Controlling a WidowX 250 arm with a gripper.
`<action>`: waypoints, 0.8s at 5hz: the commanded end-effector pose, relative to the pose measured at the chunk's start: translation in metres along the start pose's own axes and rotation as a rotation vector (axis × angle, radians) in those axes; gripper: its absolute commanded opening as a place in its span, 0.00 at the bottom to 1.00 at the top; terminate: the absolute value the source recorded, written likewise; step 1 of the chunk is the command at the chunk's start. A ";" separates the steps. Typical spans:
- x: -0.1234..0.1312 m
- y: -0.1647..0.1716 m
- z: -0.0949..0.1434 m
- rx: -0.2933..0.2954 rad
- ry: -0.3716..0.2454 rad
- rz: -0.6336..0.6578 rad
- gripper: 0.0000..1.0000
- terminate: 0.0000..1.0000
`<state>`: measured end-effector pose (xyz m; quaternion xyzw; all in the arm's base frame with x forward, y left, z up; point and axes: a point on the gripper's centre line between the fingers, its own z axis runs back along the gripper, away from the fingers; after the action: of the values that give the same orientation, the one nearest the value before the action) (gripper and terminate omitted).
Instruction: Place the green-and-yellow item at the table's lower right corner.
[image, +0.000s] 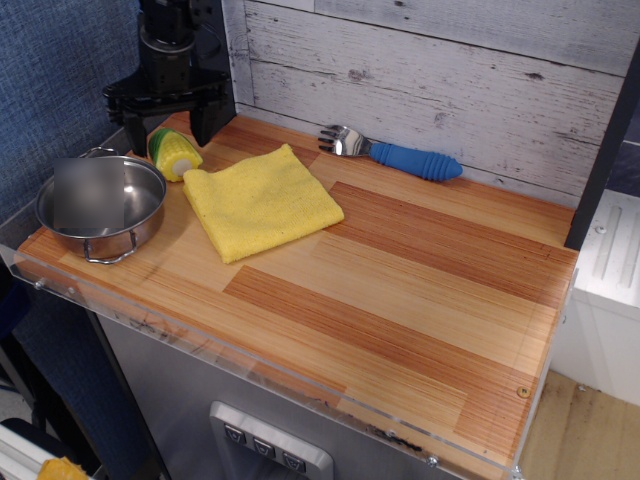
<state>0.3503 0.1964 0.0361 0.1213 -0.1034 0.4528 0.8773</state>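
A black gripper (166, 122) hangs with its two fingers spread above the far left corner of a striped wooden worktop (400, 300), directly over a toy corn cob (173, 153) with yellow kernels and a green husk end. The corn cob lies on the wood between a small steel pot (100, 207) at the left edge and a folded yellow cloth (260, 200), whose far left corner it touches or nearly touches. A fork with a ridged blue handle (392, 151) rests along the back edge, against a whitewashed plank wall (450, 70). The worktop's near right corner, edged in clear acrylic, holds only bare wood.
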 end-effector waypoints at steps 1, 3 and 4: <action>0.007 0.010 0.004 -0.042 -0.014 -0.009 1.00 0.00; 0.006 0.010 0.007 -0.036 -0.031 -0.019 0.00 0.00; 0.005 0.011 0.014 -0.047 -0.040 -0.023 0.00 0.00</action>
<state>0.3464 0.2006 0.0298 0.1094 -0.1057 0.4384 0.8858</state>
